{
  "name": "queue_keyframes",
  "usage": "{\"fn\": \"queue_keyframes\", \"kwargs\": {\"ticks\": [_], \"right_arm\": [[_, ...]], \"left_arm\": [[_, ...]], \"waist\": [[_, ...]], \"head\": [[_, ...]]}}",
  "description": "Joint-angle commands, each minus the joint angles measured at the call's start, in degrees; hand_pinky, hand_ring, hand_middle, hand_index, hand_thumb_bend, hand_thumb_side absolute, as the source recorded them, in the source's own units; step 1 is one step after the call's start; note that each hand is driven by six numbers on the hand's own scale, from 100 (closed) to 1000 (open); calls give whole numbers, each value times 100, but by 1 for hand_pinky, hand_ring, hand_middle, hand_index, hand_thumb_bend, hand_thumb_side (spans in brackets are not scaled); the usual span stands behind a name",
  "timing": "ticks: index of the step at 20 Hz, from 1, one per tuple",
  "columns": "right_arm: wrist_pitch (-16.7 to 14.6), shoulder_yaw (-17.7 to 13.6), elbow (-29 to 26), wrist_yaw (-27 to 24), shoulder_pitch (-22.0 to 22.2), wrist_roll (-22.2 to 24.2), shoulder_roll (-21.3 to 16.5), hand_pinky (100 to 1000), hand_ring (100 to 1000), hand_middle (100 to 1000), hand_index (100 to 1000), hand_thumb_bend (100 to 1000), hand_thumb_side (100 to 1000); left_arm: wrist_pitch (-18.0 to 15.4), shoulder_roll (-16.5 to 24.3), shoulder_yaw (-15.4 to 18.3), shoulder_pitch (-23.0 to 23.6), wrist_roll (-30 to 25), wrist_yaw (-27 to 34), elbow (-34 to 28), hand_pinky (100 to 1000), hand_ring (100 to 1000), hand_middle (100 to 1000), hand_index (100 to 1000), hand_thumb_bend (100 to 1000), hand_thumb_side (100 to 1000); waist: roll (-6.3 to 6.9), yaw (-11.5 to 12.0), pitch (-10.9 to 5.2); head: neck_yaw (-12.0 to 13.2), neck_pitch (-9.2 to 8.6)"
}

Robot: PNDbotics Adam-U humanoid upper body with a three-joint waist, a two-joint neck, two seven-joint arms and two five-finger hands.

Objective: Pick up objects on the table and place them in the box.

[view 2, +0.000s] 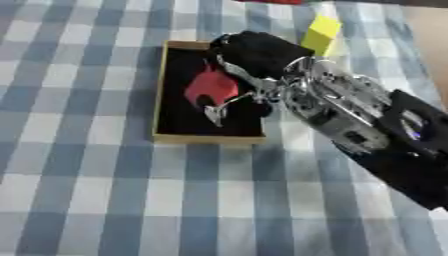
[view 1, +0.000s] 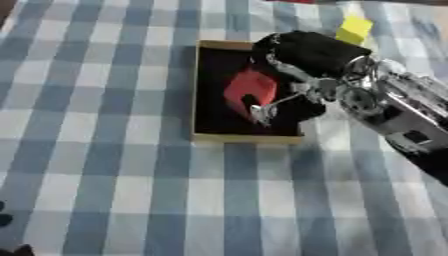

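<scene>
Reaching in from the right, the robot's right hand (view 1: 302, 62) hangs over the box (view 1: 203, 95), its black palm above the far right corner and its fingers (view 1: 262, 107) curled down round a red object (view 1: 249, 89), which they pinch inside the box's dark interior. That red object is a small, blocky piece with a dark fingertip against its lower edge; whether it rests on the box floor cannot be told. The box is shallow, tan-rimmed and black inside, lying on a blue-and-white checked tablecloth (view 1: 114, 175). Beyond the hand, a yellow block (view 2: 321, 28) sits on the cloth, outside the box.
</scene>
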Motion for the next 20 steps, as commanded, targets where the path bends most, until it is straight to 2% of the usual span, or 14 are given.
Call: {"fn": "queue_keyframes", "kwargs": {"ticks": [1,5,10,16,20], "right_arm": [[-132,-109,-90,56,-48,13,-81,858,892,777,905,202,616],[-233,-180,-90,93,-37,-16,-89,875,908,805,918,210,630],[-364,-388,-90,-90,-60,-268,-117,877,898,794,917,170,598],[-609,-1044,-90,-590,33,-816,-485,878,893,785,918,144,549],[-521,-1547,-90,-959,275,-1082,-871,879,893,785,919,125,542]], "left_arm": [[-63,57,-6,-22,69,-6,-84,652,681,572,412,100,214],[-59,64,1,-16,63,8,-84,652,681,572,412,100,213],[-57,81,18,4,77,27,-84,652,681,572,413,100,210],[-50,107,43,61,103,24,-84,651,680,571,414,100,202],[-45,124,53,87,132,2,-84,651,680,570,415,100,198]], "waist": [[25,-18,-109],[27,-38,-127],[41,-93,-163],[69,-203,-217],[91,-278,-235]], "head": [[27,-50],[40,-56],[77,-42],[156,-24],[213,-29]]}}
